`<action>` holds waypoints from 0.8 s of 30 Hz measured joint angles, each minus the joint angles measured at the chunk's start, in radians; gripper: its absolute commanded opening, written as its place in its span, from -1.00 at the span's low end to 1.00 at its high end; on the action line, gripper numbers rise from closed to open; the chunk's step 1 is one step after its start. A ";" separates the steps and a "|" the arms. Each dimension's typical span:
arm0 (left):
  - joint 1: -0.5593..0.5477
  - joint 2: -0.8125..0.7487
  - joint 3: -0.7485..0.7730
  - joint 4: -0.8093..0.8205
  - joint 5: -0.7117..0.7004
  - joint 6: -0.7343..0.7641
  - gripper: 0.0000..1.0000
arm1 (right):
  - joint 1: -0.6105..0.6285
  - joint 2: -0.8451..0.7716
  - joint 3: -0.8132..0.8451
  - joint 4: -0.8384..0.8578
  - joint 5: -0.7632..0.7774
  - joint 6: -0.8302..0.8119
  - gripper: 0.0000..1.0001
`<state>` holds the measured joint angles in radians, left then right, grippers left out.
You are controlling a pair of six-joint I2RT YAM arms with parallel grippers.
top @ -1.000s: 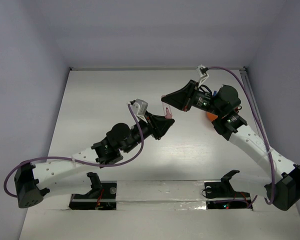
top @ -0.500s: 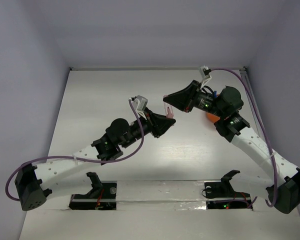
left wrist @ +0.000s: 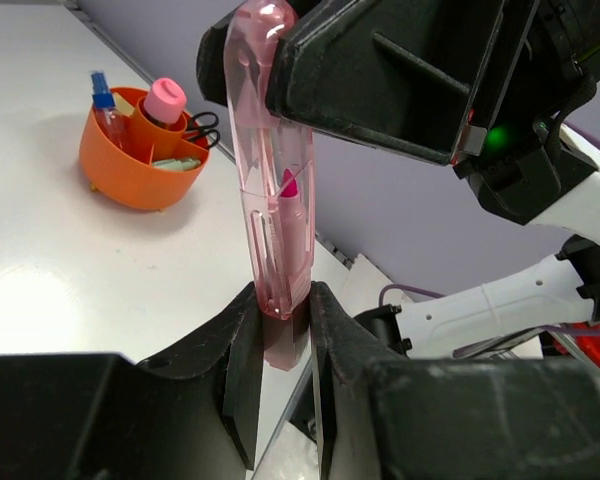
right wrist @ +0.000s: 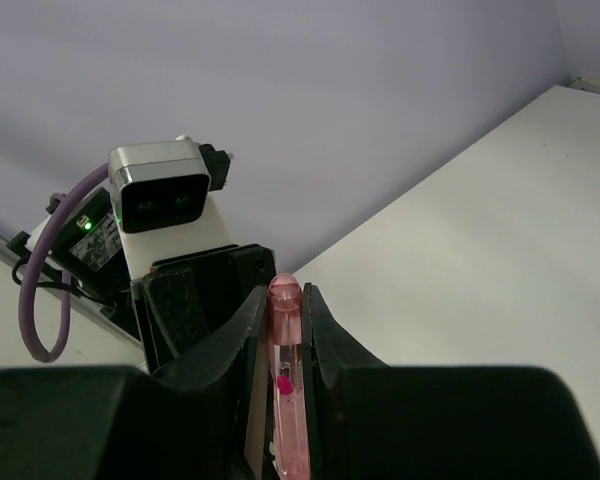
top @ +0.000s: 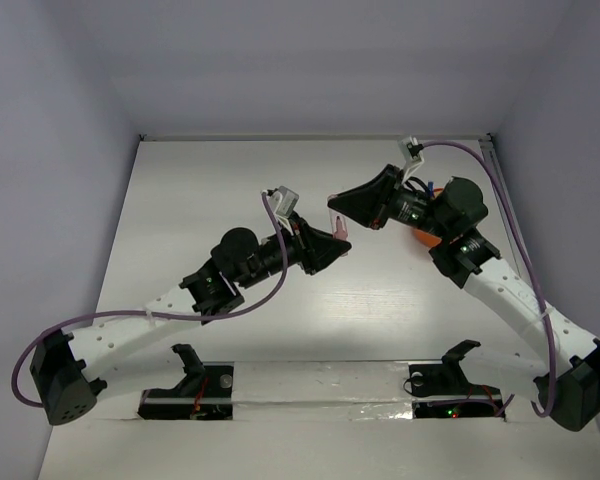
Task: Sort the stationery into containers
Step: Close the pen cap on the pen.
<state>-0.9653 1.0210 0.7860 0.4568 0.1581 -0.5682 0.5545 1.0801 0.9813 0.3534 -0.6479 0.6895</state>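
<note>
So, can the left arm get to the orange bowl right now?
Probably not yet: the left end effector and the right end effector both clamp the pink marker, and the right arm overhangs the orange bowl.

This is a robotics lab test cell. A white table (top: 180,200) is boxed in on three sides by plain pale-violet walls (top: 60,150). The left arm (top: 130,325) and the right arm (top: 510,295), both white and black, are bolted at its near edge. Purple cables (top: 18,365) loop along them. A small grey camera module (right wrist: 160,195) sits on one wrist, with a green lamp lit beside it.
</note>
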 measured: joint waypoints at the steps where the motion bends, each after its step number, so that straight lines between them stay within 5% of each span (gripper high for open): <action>1: 0.003 0.000 0.000 -0.003 0.008 -0.004 -1.00 | 0.000 -0.002 -0.004 0.003 -0.003 -0.003 -1.00; 24: 0.053 0.020 0.000 -0.005 0.144 -0.054 -1.00 | -0.005 -0.061 -0.098 0.075 -0.005 -0.045 -1.00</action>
<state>-0.9127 1.0409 0.7860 0.4515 0.3019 -0.6224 0.5491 1.0195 0.8829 0.4286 -0.6533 0.6441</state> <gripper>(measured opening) 0.164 0.190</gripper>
